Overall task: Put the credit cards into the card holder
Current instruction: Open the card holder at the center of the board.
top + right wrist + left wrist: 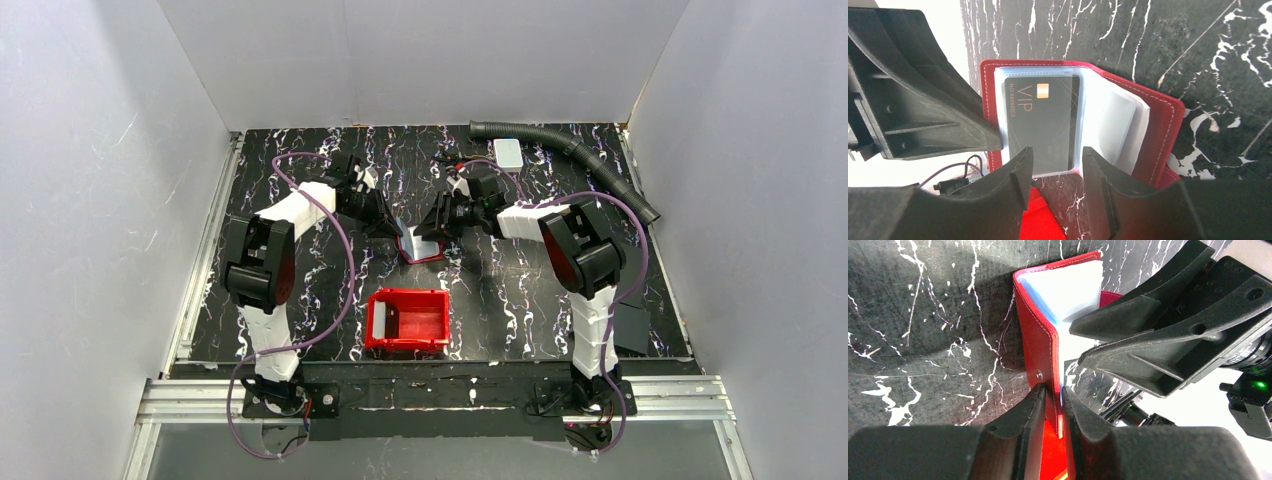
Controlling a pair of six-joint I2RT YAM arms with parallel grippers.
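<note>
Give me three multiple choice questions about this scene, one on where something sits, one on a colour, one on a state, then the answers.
1. Where is the bright red plastic bin relative to the small dark red folding card holder?
A. Nearer the arm bases
B. Nearer the back wall
C. On top of it

2. What colour is the flat rectangular card marked VIP in the holder's clear sleeve?
A. White
B. Black, gold lettering
C. Green

3. What is the left gripper doing?
A. Hanging open
B. Shut on the holder's cover
C. Shut on a loose card

Answers: A, the top view shows the bin between holder and bases; B, the right wrist view shows it dark with gold print; B, its fingers pinch the red cover.
</note>
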